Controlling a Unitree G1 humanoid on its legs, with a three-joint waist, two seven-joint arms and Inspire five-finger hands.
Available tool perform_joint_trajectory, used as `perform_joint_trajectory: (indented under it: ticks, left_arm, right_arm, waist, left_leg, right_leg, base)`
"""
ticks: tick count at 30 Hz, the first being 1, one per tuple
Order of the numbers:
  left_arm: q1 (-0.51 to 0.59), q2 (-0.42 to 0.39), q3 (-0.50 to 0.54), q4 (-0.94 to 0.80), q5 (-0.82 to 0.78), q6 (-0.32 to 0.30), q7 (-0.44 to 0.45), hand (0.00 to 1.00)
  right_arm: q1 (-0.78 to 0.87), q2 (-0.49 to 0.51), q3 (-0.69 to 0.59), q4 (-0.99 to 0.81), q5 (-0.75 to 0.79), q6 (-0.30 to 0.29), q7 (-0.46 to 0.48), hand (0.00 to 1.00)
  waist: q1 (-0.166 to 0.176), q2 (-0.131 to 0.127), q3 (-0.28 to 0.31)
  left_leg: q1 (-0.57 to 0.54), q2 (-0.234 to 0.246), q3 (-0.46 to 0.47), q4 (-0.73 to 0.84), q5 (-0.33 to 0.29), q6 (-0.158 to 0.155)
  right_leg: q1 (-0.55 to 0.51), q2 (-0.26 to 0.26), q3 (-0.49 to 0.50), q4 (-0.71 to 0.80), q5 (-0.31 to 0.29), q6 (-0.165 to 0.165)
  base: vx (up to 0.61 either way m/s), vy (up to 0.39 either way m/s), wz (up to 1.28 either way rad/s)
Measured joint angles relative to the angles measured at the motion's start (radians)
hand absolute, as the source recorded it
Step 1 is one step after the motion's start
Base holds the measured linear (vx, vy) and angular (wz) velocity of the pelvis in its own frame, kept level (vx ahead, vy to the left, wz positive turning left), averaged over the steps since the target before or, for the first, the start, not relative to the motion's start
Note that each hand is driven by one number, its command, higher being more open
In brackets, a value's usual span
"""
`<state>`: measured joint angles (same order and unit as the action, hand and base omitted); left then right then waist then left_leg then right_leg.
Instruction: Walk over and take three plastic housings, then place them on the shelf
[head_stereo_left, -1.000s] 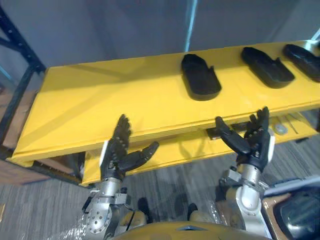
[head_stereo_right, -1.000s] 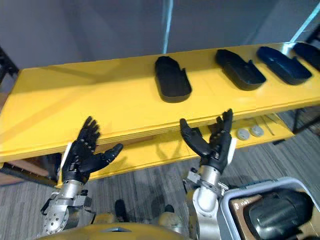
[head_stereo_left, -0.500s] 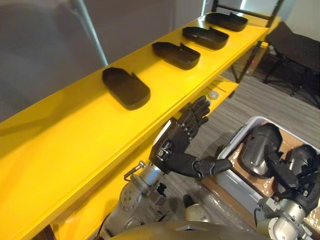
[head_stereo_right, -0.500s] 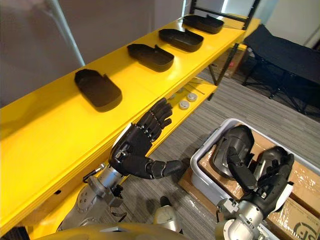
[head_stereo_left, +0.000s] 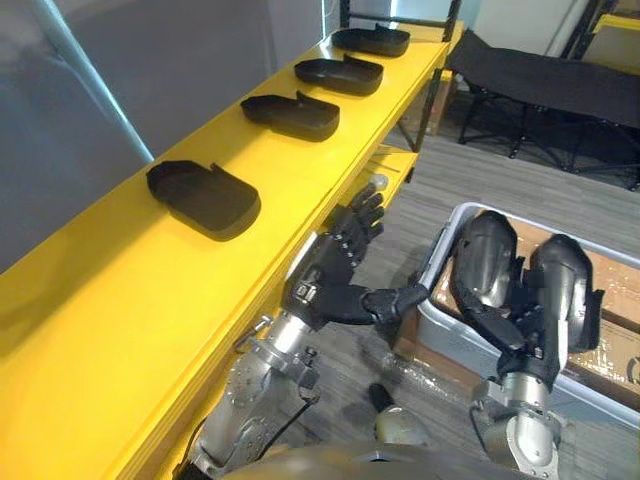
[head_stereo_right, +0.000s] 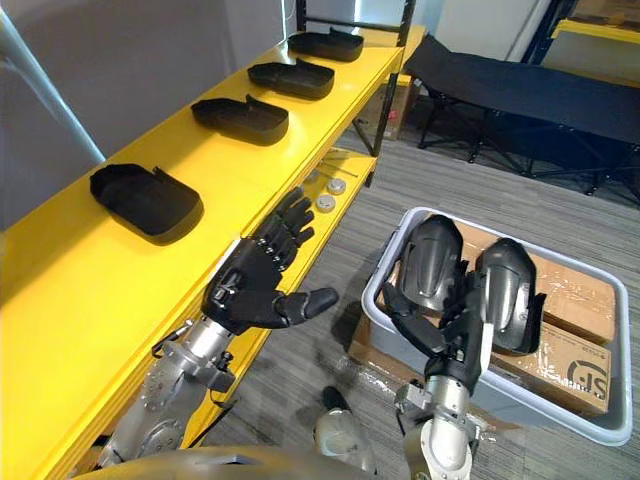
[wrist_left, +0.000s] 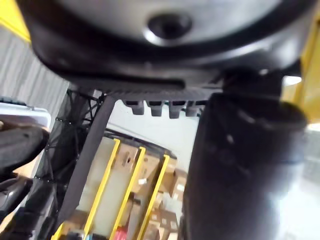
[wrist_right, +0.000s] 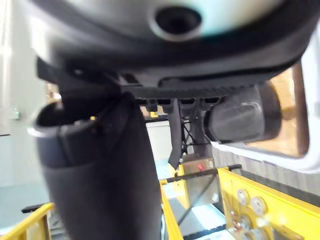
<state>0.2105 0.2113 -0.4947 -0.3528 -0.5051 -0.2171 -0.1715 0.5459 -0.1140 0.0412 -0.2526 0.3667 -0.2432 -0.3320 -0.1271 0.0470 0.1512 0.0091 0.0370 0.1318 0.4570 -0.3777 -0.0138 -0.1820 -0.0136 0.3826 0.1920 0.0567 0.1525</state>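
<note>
Several black plastic housings lie in a row on the yellow shelf (head_stereo_right: 90, 290); the nearest housing (head_stereo_right: 148, 200) is at the left, and another housing (head_stereo_right: 242, 117) lies beyond it. Two larger dark grey housings (head_stereo_right: 432, 262) (head_stereo_right: 508, 290) stand in a light grey bin (head_stereo_right: 545, 400) on the floor at the right. My left hand (head_stereo_right: 255, 285) hangs open beside the shelf's front edge and holds nothing. My right hand (head_stereo_right: 455, 325) reaches open into the bin, its fingers between the two grey housings, empty.
A lower yellow shelf carries small round silver discs (head_stereo_right: 325, 195). A cardboard box (head_stereo_right: 580, 370) shows at the bin. A black folding cot (head_stereo_right: 520, 100) stands further back on the grey carpet. Dark shelf posts (head_stereo_right: 385, 70) rise at the shelf's far end.
The camera has swung right, from facing the shelf to looking along it with the bin in view. Both hands stay open and empty; the right hand now reaches into the bin.
</note>
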Motion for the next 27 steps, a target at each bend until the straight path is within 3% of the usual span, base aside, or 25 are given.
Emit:
perform_joint_trajectory:
  ticks: [4,6,7,9,11,12,14,15,16,17,19,20,21,23,26,27]
  left_arm:
    - [0.0,-0.001,-0.059,-0.037,-0.096,-0.003,-0.098,1.0]
    - [0.004,-0.003,-0.092,-0.063,-0.155,-0.003,-0.13,1.0]
    - [0.009,-0.008,-0.098,-0.073,-0.158,-0.004,-0.137,1.0]
    - [0.025,-0.007,-0.082,-0.072,-0.149,-0.008,-0.131,1.0]
    - [0.028,-0.005,-0.007,-0.06,-0.152,0.001,-0.115,1.0]
    - [0.028,-0.005,0.015,-0.05,-0.154,0.002,-0.115,1.0]
    - [0.03,-0.004,0.096,-0.007,-0.183,0.02,-0.116,1.0]
    - [0.03,-0.004,0.119,0.004,-0.215,0.031,-0.116,1.0]
    - [0.031,-0.009,0.123,0.008,-0.239,0.04,-0.116,1.0]
    - [0.033,-0.017,0.121,0.008,-0.308,0.068,-0.121,1.0]
    - [0.037,-0.038,0.121,0.011,-0.407,0.099,-0.119,1.0]
    - [0.037,-0.057,0.121,0.021,-0.433,0.101,-0.108,1.0]
    - [0.047,-0.084,0.12,0.038,-0.438,0.101,-0.105,1.0]
    - [0.081,-0.106,0.119,0.042,-0.439,0.101,-0.124,1.0]
    - [0.085,-0.114,0.112,0.043,-0.435,0.1,-0.162,1.0]
    - [0.085,-0.117,0.111,0.043,-0.436,0.1,-0.177,1.0]
  right_arm:
    - [0.056,0.063,0.03,-0.025,0.084,-0.025,0.114,1.0]
    - [0.07,0.075,0.043,-0.032,0.091,-0.05,0.159,1.0]
    - [0.056,0.07,0.056,-0.036,0.09,-0.071,0.181,1.0]
    - [-0.005,0.051,0.088,-0.037,0.086,-0.082,0.194,1.0]
    - [-0.136,0.002,0.148,-0.019,0.033,-0.089,0.178,1.0]
    - [-0.174,-0.008,0.167,0.0,0.013,-0.088,0.167,1.0]
    - [-0.256,-0.005,0.208,0.066,-0.032,-0.062,0.132,1.0]
    - [-0.268,0.003,0.214,0.083,-0.045,-0.045,0.119,1.0]
    - [-0.272,0.0,0.212,0.089,-0.046,-0.036,0.115,1.0]
    - [-0.279,-0.01,0.199,0.098,-0.046,-0.02,0.113,1.0]
    - [-0.28,-0.025,0.178,0.132,-0.048,-0.015,0.122,1.0]
    - [-0.281,-0.036,0.159,0.143,-0.047,0.001,0.132,1.0]
    - [-0.249,-0.053,0.124,0.143,-0.046,0.011,0.157,1.0]
    - [-0.185,-0.069,0.066,0.14,-0.044,0.012,0.185,1.0]
    - [-0.126,-0.09,-0.014,0.139,0.004,0.01,0.204,1.0]
    - [-0.12,-0.089,-0.036,0.139,0.038,0.009,0.207,1.0]
  waist:
    - [-0.001,-0.038,0.028]
    - [0.006,-0.047,0.034]
    - [0.012,-0.043,0.036]
    - [0.021,-0.047,0.034]
    - [0.048,-0.045,0.034]
    - [0.058,-0.046,0.034]
    - [0.088,-0.052,0.028]
    - [0.1,-0.078,0.015]
    - [0.104,-0.077,0.014]
    - [0.118,-0.067,0.014]
    - [0.12,-0.048,0.015]
    - [0.104,-0.029,0.02]
    - [0.071,-0.01,0.028]
    - [0.037,-0.003,0.03]
    - [0.026,0.003,0.034]
    - [0.025,0.013,0.032]
  left_leg:
    - [0.011,0.0,0.034,0.025,-0.023,0.024]
    - [0.021,0.017,0.079,0.024,-0.021,0.041]
    - [0.023,0.036,0.12,0.014,-0.008,0.048]
    - [0.038,0.062,0.171,-0.016,0.018,0.042]
    - [0.033,0.112,0.213,-0.012,0.035,0.026]
    - [0.029,0.126,0.218,-0.001,0.036,0.025]
    - [0.006,0.167,0.201,0.053,0.037,0.023]
    - [-0.026,0.185,0.165,0.089,0.039,0.018]
    - [-0.043,0.189,0.146,0.1,0.046,0.006]
    - [-0.057,0.206,0.115,0.077,0.07,-0.031]
    - [-0.054,0.229,0.119,0.028,0.095,-0.073]
    - [-0.051,0.248,0.12,0.018,0.106,-0.086]
    - [-0.037,0.265,0.107,0.016,0.126,-0.073]
    - [-0.023,0.268,0.083,0.032,0.178,-0.045]
    - [-0.012,0.242,0.03,0.043,0.235,-0.025]
    - [-0.008,0.212,-0.017,0.041,0.215,-0.031]
  right_leg:
    - [-0.007,-0.002,-0.019,0.034,0.001,-0.001]
    - [-0.003,-0.011,-0.054,0.026,-0.01,-0.031]
    - [-0.049,-0.029,-0.144,0.134,-0.051,-0.083]
    - [-0.071,-0.058,-0.266,0.309,-0.095,-0.135]
    - [-0.062,-0.156,-0.404,0.495,-0.165,-0.193]
    - [-0.05,-0.186,-0.418,0.525,-0.17,-0.201]
    - [0.03,-0.25,-0.41,0.506,-0.157,-0.183]
    - [0.087,-0.237,-0.382,0.407,-0.171,-0.103]
    - [0.102,-0.224,-0.393,0.368,-0.194,-0.073]
    - [0.12,-0.206,-0.427,0.288,-0.219,-0.032]
    - [0.146,-0.178,-0.464,0.176,-0.242,0.006]
    - [0.16,-0.153,-0.46,0.128,-0.243,0.009]
    - [0.186,-0.128,-0.456,0.096,-0.239,0.003]
    - [0.206,-0.115,-0.436,0.083,-0.231,-0.013]
    - [0.196,-0.107,-0.364,0.061,-0.225,-0.044]
    - [0.178,-0.109,-0.323,0.052,-0.217,-0.049]
  base:
    - [-0.1,0.037,-0.34]
    - [-0.15,0.013,-0.54]
    - [-0.12,-0.008,-0.77]
    - [-0.08,-0.022,-0.78]
    - [-0.01,-0.104,-0.72]
    - [-0.02,-0.218,-0.71]
    - [-0.05,-0.265,-0.43]
    - [-0.03,-0.272,-0.09]
    - [-0.04,-0.388,-0.15]
    - [-0.03,-0.318,-0.37]
    - [-0.02,-0.311,-0.61]
    - [-0.02,-0.333,-0.53]
    - [-0.01,-0.246,-0.37]
    - [-0.02,-0.203,-0.45]
    - [-0.03,-0.089,-0.72]
    - [-0.07,0.012,-0.84]
